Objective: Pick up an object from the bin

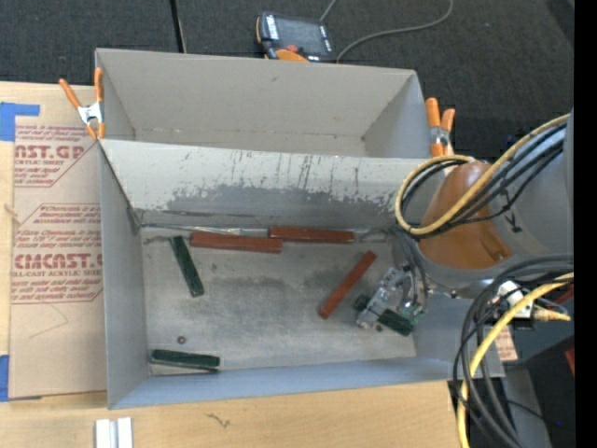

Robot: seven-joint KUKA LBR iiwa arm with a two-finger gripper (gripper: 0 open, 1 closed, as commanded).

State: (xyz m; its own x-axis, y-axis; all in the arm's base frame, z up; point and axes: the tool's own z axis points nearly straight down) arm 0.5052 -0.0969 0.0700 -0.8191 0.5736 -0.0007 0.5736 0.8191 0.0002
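Arm (466,227) from right | low over right-hand dark green stick (399,325) | grasp: cannot tell

We see the grey metal bin (270,311) carrying a red-brown stick (235,242) and a second red-brown stick (312,236) along its back wall. A third red-brown stick (347,285) lies slanted at right, a dark green stick (187,266) at left, and another dark green stick (185,360) front-left.

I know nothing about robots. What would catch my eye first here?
First the tool, down in the right near corner of the grey bin, close over a short dark green piece and beside a tilted red-brown stick. Then two long red-brown sticks lie end to end along the far wall. Two dark green sticks lie apart, one at the left and one by the near wall.
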